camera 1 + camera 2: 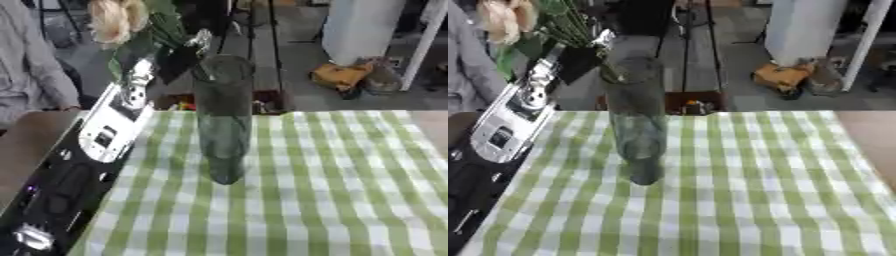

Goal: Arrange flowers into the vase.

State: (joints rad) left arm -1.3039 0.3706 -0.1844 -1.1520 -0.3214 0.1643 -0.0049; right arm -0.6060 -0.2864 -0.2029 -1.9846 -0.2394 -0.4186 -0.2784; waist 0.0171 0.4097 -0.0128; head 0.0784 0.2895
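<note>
a tall, clear greenish glass vase (223,120) stands upright on a table covered by a green-and-white checked cloth (332,190), a little left of the cloth's middle. the robot's left arm (96,145) comes in from the lower left corner and runs diagonally up toward the vase's mouth, its black and silver-white casing filling the left edge of both views. at the arm's far end the left hand (171,62) sits raised just beside the vase's rim, on its left, and its dark fingers are curled round a flower stem (579,25). the flower (118,17) has a pale cream, ruffled bloom that shows up near the top left corner, with green leaves (162,22) below and beside it; the lower end of the stem is at the mouth of the vase, though whether it has passed inside the glass is hard to tell. the right hand shows in neither view. beyond the table's far edge lies a grey floor with an orange object (339,75) on it.
</note>
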